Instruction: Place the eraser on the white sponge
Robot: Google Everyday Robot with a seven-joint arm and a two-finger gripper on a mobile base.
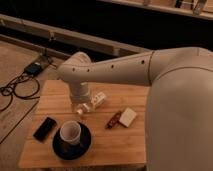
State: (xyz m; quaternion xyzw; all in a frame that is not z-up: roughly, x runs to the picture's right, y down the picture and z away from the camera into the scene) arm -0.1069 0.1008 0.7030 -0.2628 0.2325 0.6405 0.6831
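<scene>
End effector (81, 108) over table (120, 145), between eraser (44, 128) and white sponge (128, 117)
</scene>
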